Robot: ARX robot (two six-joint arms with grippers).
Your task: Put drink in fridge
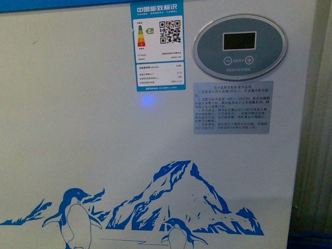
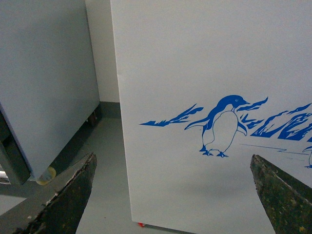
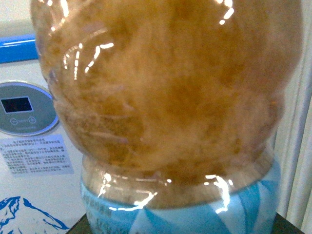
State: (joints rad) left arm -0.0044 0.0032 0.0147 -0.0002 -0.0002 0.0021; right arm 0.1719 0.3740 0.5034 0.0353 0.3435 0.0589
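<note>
The fridge (image 1: pixel 104 145) fills the front view: a white front wall with a blue penguin-and-mountain picture, an energy label and an oval control panel (image 1: pixel 240 46). Neither arm shows there. In the left wrist view my left gripper (image 2: pixel 173 195) is open and empty, its dark fingers (image 2: pixel 73 195) wide apart, facing the fridge's white wall (image 2: pixel 195 73) near its corner. In the right wrist view my right gripper is shut on the drink bottle (image 3: pixel 165 97), clear plastic with amber liquid and a light blue label, very close to the camera. The fridge's blue rim (image 3: pixel 17 48) shows behind it.
A plain grey cabinet (image 2: pixel 44 83) stands beside the fridge, with a narrow strip of grey floor (image 2: pixel 105 165) between them. A pale ribbed wall (image 1: pixel 316 155) stands to the fridge's right.
</note>
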